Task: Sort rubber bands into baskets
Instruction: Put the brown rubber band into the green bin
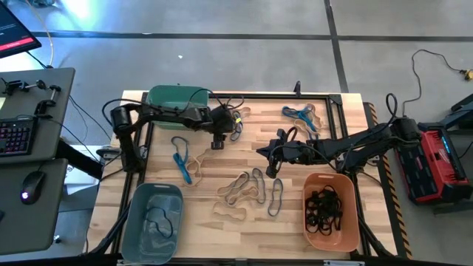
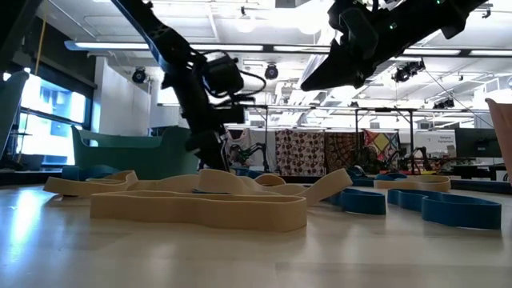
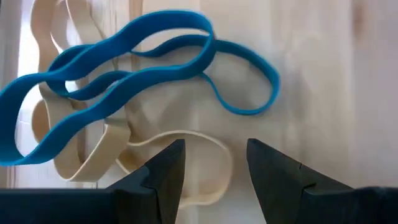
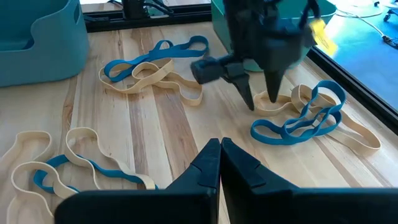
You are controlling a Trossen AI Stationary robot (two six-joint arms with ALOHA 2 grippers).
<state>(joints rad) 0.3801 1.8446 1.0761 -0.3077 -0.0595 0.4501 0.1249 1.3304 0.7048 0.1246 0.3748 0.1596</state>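
1. Spread apart, the two dark fingers (image 3: pixel 168 180) of the left gripper (image 1: pixel 217 140) point down at the pale wooden table (image 1: pixel 199 222) with nothing between them; a thin tan loop (image 3: pixel 186 163) lies under the gap, just short of a tangle of blue and tan rubber bands (image 3: pixel 134 74).
2. Pressed together and empty, the fingers of the right gripper (image 1: pixel 260 150) hang above the table's middle, well apart from the left gripper.
3. Near the front edge, a grey-blue rounded plastic tub (image 1: pixel 153 222) stands on the left with a thin dark loop lying in it, and an orange rounded plastic tub (image 1: pixel 330 210) stands on the right holding a heap of black bands (image 1: pixel 324 207).
4. Between those tubs lies a loose cluster of tan and grey bands (image 1: pixel 250 191).
5. Farther back on the left, a blue and tan pair (image 1: pixel 183 160) lies beside the left arm.
6. At the back, a teal-green rounded plastic tub (image 1: pixel 176 98) stands behind the left arm, and another blue and tan tangle (image 1: pixel 301 114) lies to the right.
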